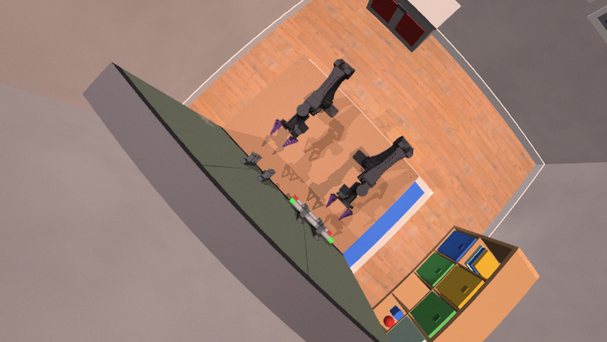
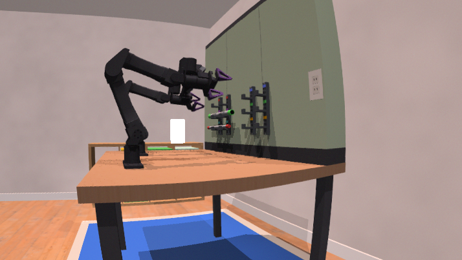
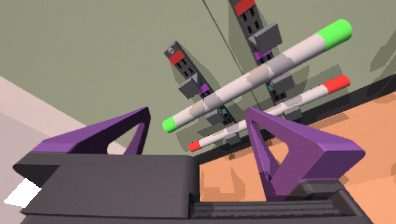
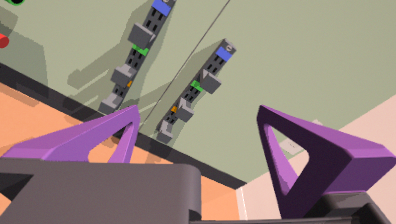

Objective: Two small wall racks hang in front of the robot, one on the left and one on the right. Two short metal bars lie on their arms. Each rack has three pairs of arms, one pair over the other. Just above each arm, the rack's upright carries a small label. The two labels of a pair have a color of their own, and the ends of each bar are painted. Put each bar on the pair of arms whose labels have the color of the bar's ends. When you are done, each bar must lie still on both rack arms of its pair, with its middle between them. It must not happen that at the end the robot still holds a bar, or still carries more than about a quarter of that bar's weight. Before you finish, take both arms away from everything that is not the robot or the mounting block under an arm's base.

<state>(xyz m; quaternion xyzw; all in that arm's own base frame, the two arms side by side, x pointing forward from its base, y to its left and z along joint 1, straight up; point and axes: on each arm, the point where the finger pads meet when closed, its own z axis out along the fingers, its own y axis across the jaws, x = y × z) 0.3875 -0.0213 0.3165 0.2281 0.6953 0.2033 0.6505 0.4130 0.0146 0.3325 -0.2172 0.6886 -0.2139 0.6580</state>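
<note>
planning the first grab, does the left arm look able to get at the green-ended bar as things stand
Probably yes: the left gripper is open and empty, facing the green-ended bar, with nothing visible between them.

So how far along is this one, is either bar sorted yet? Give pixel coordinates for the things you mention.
Neither looks done. The green-ended bar (image 1: 311,220) (image 2: 221,114) (image 3: 240,85) (image 4: 15,1) lies at the purple labels (image 3: 204,89), the red-ended bar (image 1: 329,233) (image 2: 217,127) (image 3: 312,94) (image 4: 3,41) at the teal labels (image 3: 224,112). Nothing is in hand: left hand (image 1: 333,213) (image 2: 201,103) (image 3: 198,109) and right hand (image 1: 277,140) (image 2: 227,86) (image 4: 198,111) are open. Left to do: green to the other rack's green labels (image 2: 251,104) (image 4: 196,85), red up to the red labels (image 2: 219,100) (image 3: 176,56), then both arms away.
</note>
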